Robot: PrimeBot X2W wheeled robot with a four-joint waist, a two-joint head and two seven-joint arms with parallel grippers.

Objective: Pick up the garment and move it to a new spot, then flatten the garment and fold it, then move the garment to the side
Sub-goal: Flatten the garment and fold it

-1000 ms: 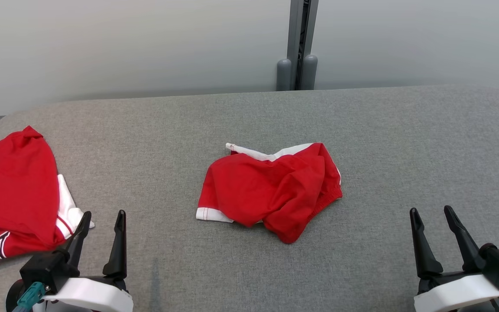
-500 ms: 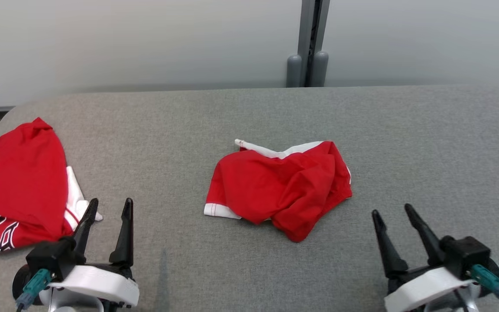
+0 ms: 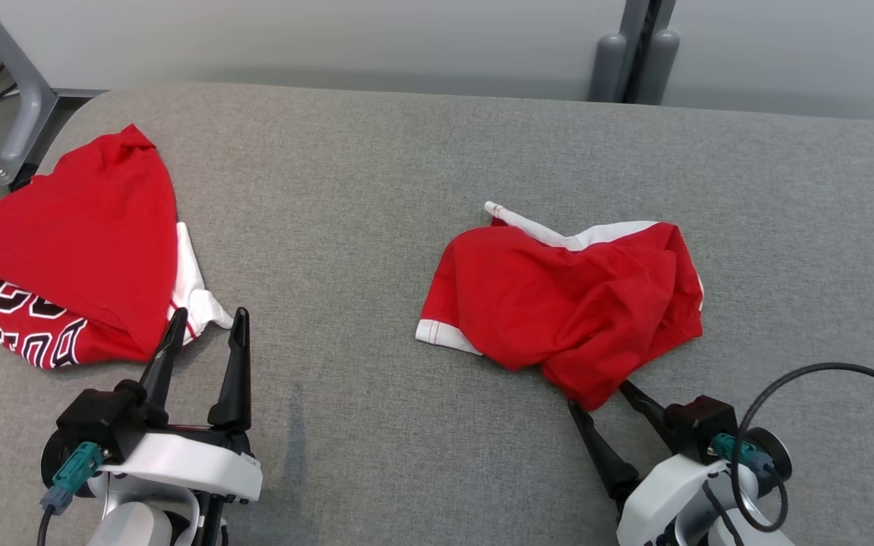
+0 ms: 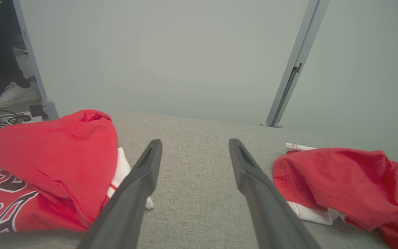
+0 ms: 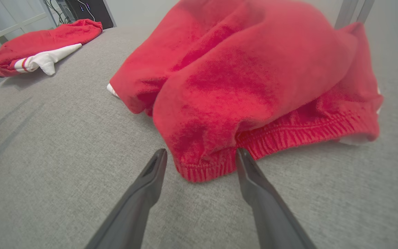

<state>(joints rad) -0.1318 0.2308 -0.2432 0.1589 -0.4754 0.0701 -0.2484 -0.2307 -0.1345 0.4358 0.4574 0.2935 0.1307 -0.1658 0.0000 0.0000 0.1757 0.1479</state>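
Where the red garment sags lowest, at its 6 o'clock edge in the head view, it covers the tips of the right gripper, so their spacing is hard to read from above. The right wrist view shows the fingers spread, one on each side of a ribbed hem lobe; whether they touch the cloth I cannot tell. The garment lies crumpled on the grey worktop, toward 4 o'clock from its middle, with white trim showing at its 11 and 8 o'clock. At 7 o'clock the left gripper has its fingers spread with nothing between them. It sits just beside a red jersey at 9 o'clock, whose black-and-white lettering is partly folded under.
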